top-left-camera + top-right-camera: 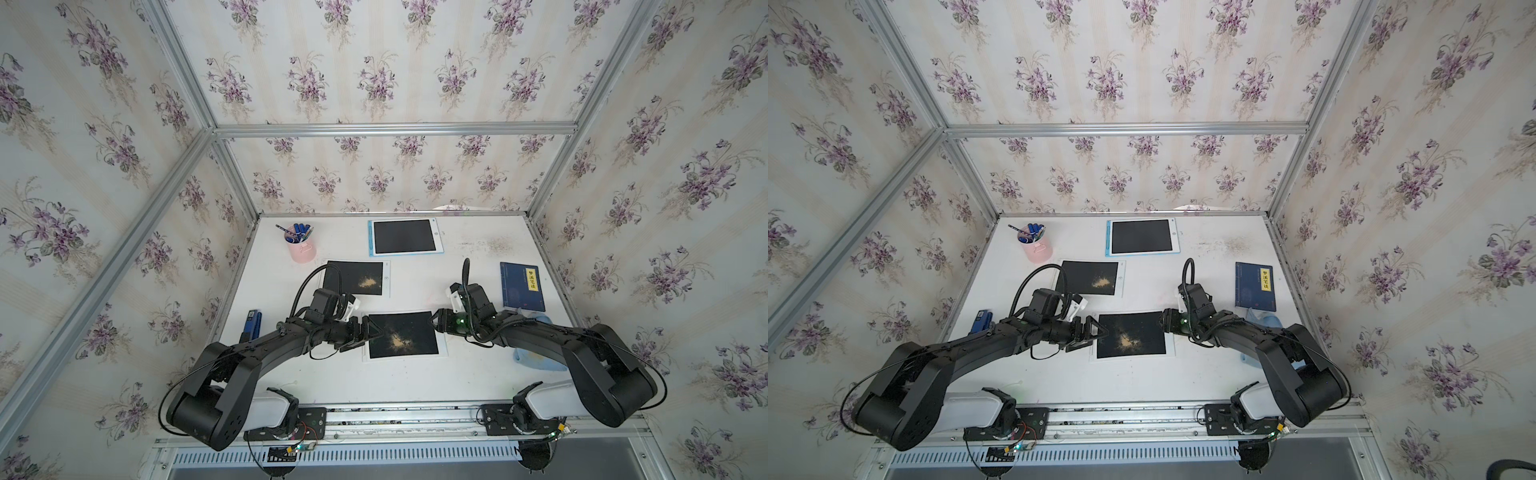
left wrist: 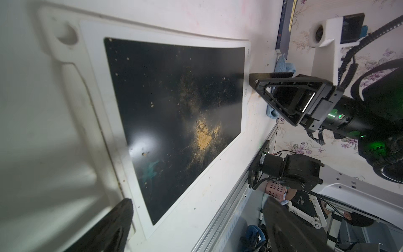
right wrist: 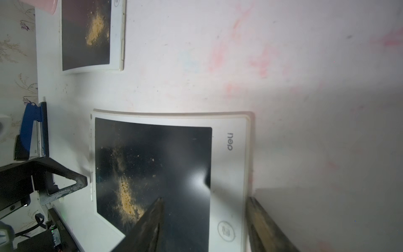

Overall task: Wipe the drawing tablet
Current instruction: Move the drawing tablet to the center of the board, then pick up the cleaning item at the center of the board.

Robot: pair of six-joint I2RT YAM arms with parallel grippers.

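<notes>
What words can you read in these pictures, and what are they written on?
"deli": on the white frame of the nearest drawing tablet, seen in the right wrist view.
"梦溪笔谈": what the Chinese characters seem to read on the yellow label of the blue book; they are small.
The label on the blue stapler is too small to read.

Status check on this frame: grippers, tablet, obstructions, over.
Left gripper and right gripper open, empty, flanking the near tablet. Yellow powder on its screen, unwiped. Blue cloth on the table beneath the right arm, not held. Nothing in the way.
</notes>
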